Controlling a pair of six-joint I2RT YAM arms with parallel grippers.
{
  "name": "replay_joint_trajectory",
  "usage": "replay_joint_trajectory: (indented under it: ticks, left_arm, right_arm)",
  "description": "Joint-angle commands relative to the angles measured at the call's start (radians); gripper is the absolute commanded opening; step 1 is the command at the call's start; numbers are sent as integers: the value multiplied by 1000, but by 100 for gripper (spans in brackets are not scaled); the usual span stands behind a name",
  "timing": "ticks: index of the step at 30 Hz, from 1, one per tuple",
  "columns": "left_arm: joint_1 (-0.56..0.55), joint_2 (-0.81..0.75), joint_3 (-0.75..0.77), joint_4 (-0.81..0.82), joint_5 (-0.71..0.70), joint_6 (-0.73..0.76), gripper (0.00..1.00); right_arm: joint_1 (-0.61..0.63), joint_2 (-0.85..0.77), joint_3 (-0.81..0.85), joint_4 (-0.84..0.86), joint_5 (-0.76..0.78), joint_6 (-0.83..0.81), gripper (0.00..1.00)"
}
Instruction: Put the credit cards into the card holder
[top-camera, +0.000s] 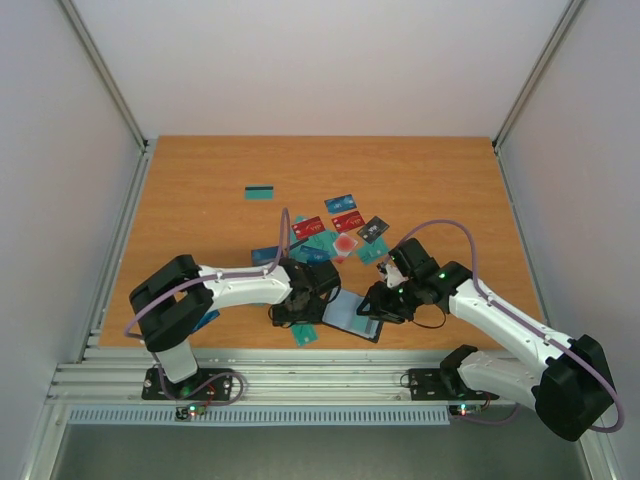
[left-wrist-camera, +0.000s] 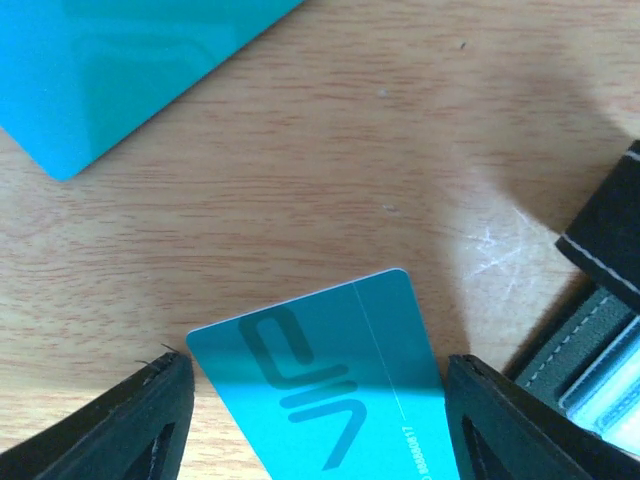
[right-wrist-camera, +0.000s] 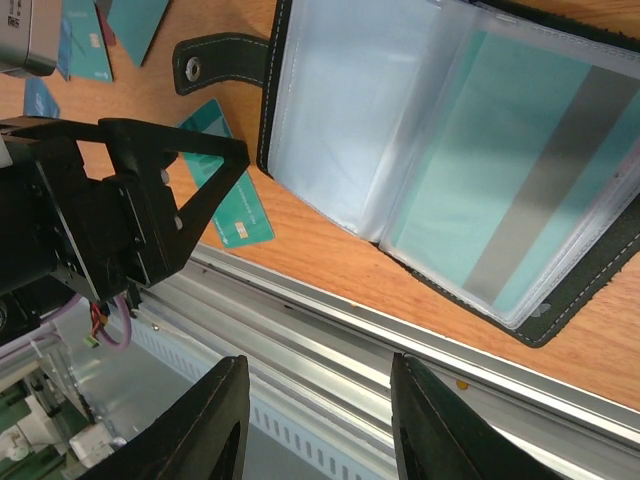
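The left gripper flanks a teal credit card with spread jaws; whether it pinches the card is unclear. The right gripper hangs open beside the open card holder.

Far tabletop open to passage save one teal card; centre obstructed by scattered credit cards; near edge crowded by the open card holder, flanked closely by left gripper and right gripper.

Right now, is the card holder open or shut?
Open. The card holder lies spread flat, its clear sleeves exposed, its snap strap loose beside it; a teal card sits in one sleeve.
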Motion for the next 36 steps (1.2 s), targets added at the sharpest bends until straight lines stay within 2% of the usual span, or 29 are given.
replay_joint_trajectory:
  ticks: [1,10,16,27,32,36]
  left_arm:
    - [4,17,-50,28,12,7,68]
    - [4,-39,-182,85,53,-9,60]
    - [-12,-39,-236,164,142,14,58]
    - [-128,90,-80,22,127,100,61]
    - [-152,100,-76,49,167,153,61]
    - [-160,39,-53,-15,88,176,62]
  right_arm:
    - [8,-3,31,-9,4,-13,41]
    - [7,3,20,8,3,0,41]
    - [7,12,-15,53,-22,28,41]
    - [8,-1,-51,90,-30,65,41]
    - [8,-25,-58,71,-23,65,41]
    - [8,-43,-61,51,-17,62,41]
